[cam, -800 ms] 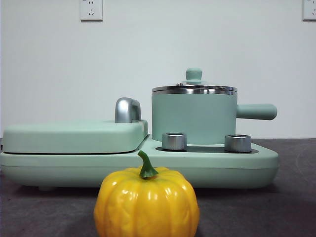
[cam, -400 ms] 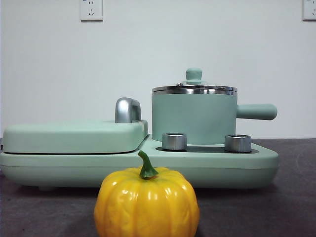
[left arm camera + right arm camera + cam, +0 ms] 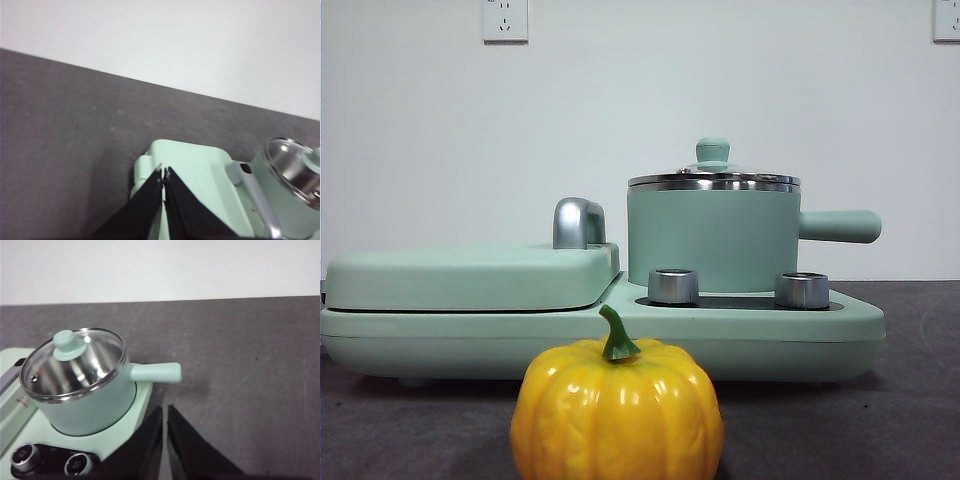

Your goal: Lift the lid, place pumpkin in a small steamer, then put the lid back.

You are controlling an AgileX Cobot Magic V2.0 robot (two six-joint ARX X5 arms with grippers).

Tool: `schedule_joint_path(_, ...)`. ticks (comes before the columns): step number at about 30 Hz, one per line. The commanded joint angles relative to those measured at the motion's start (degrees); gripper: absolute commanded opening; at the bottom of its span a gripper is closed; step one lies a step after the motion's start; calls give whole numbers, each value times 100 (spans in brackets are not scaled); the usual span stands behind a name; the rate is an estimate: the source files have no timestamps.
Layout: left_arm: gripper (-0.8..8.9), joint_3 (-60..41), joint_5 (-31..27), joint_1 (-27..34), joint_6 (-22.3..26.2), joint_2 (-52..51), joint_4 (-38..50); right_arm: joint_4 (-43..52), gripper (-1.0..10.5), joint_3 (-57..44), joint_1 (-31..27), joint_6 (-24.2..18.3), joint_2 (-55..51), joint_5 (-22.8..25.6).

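The yellow-orange pumpkin [image 3: 617,410] with a green stem stands on the table at the front, before the appliance. The small steamer [image 3: 712,240], a mint-green pot with a side handle, sits on the right burner with the glass lid [image 3: 713,178] closed on it. In the right wrist view the steamer [image 3: 90,400] and lid [image 3: 72,362] lie ahead of my right gripper [image 3: 164,410], whose jaws are shut and empty above the table beside the pot's handle. My left gripper [image 3: 163,173] is shut and empty, above the griddle cover's corner. Neither gripper shows in the front view.
The wide mint-green griddle cover [image 3: 470,275] with a chrome handle [image 3: 578,222] fills the appliance's left half. Two steel knobs [image 3: 673,286] stand in front of the steamer. The dark table [image 3: 250,365] stretches to the right of the appliance.
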Motion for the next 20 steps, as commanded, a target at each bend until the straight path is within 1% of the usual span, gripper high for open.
schedule_joint_path(1,10,219,203,-17,284,247,42,46,15,332,15,-402,358,-133)
schedule_joint_path(9,9,590,621,-146,612,960,-9,-92,15,1141,15,-870,1305,-452)
schedule_joint_path(15,9,1023,680,-426,1130,1554,-140,-129,15,1554,22,-1353,1888,-551)
schedule_joint_path(20,9,1458,682,-667,1587,2068,-354,-153,15,1687,116,-1600,2218,-758)
